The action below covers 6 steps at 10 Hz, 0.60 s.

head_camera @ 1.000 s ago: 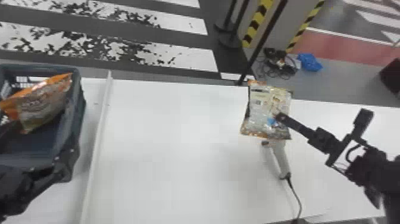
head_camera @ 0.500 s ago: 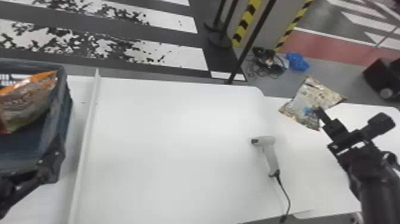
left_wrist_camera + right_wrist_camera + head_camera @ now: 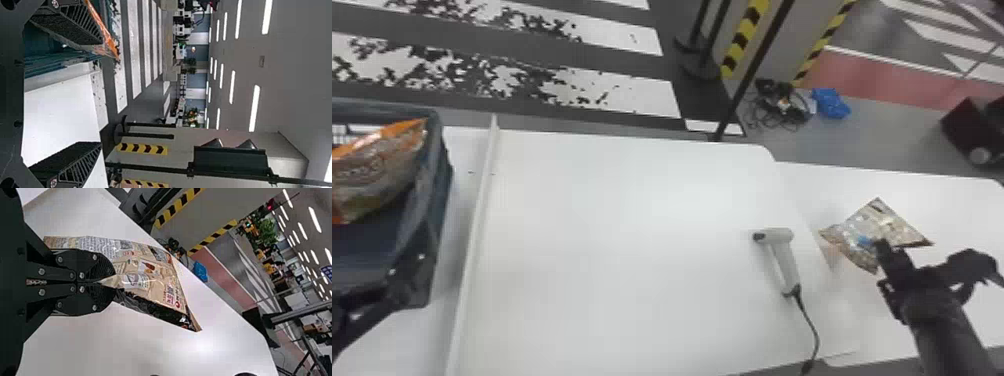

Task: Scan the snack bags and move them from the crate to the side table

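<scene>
I have my left gripper point(image 3: 407, 282) at the dark plastic crate point(image 3: 443, 167), jaws spread wide. My right gripper point(image 3: 879, 247) has its jaws pinched on a glossy, creased snack bag point(image 3: 892, 225), which I hold over the smooth white side table point(image 3: 952, 205). Beside that, the pale pistol-shaped scanner point(image 3: 786, 260) lies, cord trailing. An orange-edged bag point(image 3: 377, 172) leans inside the crate. Farther off, a crumpled blue bundle point(image 3: 832, 104) sits on the floor.
</scene>
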Tool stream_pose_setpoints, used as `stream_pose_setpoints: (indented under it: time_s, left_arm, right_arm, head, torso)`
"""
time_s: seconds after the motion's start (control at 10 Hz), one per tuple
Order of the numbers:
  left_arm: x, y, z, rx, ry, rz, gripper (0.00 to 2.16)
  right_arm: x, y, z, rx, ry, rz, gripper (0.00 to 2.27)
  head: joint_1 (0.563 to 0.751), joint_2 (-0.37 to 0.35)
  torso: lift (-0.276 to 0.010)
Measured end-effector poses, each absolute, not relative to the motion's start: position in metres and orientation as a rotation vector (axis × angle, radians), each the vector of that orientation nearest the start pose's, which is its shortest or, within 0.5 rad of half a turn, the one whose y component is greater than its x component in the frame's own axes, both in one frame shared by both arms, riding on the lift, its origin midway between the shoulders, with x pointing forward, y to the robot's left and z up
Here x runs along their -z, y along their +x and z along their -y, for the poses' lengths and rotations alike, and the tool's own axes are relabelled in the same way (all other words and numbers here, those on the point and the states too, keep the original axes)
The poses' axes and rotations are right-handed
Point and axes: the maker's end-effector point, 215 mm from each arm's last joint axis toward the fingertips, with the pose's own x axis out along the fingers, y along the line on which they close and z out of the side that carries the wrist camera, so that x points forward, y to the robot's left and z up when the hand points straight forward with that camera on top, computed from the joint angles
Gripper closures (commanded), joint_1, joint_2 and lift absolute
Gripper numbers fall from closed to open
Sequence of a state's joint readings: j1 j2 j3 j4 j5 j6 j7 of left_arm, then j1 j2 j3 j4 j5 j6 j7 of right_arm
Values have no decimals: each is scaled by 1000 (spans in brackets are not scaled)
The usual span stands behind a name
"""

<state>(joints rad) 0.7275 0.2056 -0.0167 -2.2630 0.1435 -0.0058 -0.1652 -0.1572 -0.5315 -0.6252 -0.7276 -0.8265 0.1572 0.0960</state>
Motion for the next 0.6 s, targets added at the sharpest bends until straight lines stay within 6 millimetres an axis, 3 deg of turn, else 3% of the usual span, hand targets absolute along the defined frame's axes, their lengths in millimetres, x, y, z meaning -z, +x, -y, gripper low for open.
stream_pose_setpoints:
  time_s: [0.2,0.4,0.6]
  left_arm:
    - [311,374,-182,310,2,-37,80]
    - [316,374,-184,303,-5,-45,80]
    - [321,379,-177,311,-14,-48,80]
  right_arm:
    - [516,406,746,806,717,-251,-2]
    - [513,403,744,786,684,-254,43]
    - [491,399,743,745,660,-226,53]
  head:
    - [695,-350]
    - [695,-350]
    - [695,-350]
  torso:
    - [-87]
    - [-87]
    - [-87]
